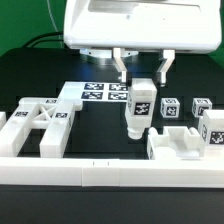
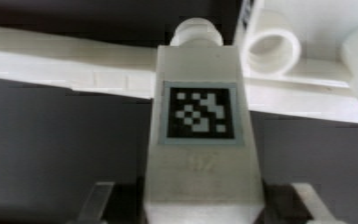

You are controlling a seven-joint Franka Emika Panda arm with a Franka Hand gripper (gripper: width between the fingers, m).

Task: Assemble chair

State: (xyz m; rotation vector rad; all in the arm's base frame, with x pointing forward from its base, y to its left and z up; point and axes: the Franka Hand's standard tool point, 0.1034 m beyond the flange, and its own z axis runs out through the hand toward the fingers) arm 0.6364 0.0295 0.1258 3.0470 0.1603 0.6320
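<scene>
A square white post (image 1: 140, 108) with a marker tag on its face hangs upright under my gripper (image 1: 143, 76), which is shut on its top end. In the wrist view the post (image 2: 201, 110) runs away from the gripper (image 2: 204, 205), with a finger on each side and a round peg at its far end. The X-braced panel (image 1: 40, 126) lies at the exterior view's left. A notched white slab piece (image 1: 182, 146) lies just to the right of the post's lower end. The post hangs clear of the table.
The marker board (image 1: 105, 94) lies behind the post. Short tagged white pieces (image 1: 170, 108) (image 1: 201, 108) (image 1: 213, 130) stand at the right. A long white border rail (image 1: 110, 176) runs along the front. In the wrist view a white ring-shaped part (image 2: 274, 45) lies beyond the post.
</scene>
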